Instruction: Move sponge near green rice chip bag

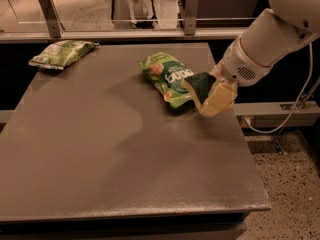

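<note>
Got sponge pinched in gripper, tilted, at right edge of green chip bag; touching or just above it, can't tell. Likely light, soft, squashy; rough top, so low slip risk. Best held across foam sides, gentle squeeze. Ignore paler bag at far-left corner of table.

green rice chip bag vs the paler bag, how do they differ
The green rice chip bag is bright green with white lettering; the paler bag is whitish-green. The chip bag lies beside the gripper, shut on the sponge; the paler bag sits at the far left corner. Both lie on the table.
</note>
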Available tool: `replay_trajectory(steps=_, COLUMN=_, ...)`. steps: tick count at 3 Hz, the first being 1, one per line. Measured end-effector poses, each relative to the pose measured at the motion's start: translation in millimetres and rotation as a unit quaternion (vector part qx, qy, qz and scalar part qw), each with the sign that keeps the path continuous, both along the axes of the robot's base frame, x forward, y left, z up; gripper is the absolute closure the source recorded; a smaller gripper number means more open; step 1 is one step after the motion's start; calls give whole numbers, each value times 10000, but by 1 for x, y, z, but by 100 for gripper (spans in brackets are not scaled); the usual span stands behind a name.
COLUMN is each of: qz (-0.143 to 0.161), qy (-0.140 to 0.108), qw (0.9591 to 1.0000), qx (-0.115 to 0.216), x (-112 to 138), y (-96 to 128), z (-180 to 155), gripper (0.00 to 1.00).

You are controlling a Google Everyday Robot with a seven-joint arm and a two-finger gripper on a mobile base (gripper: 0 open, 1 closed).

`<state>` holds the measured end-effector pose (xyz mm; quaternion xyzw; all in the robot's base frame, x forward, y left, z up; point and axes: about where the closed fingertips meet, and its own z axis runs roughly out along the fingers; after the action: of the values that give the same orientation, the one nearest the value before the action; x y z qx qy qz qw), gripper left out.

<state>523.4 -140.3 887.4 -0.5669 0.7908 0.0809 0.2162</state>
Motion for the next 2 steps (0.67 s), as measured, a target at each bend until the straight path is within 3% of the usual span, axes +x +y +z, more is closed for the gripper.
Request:
replay_trajectory(steps=1, qz=-15, qy=180, qw=9998, qx=59, x=4, y=3, z=-29, gripper=84)
replay_trajectory(steps=2, qz=-5, qy=172, qw=9998, qx=53, x=3, y=4, z=-28, gripper=61)
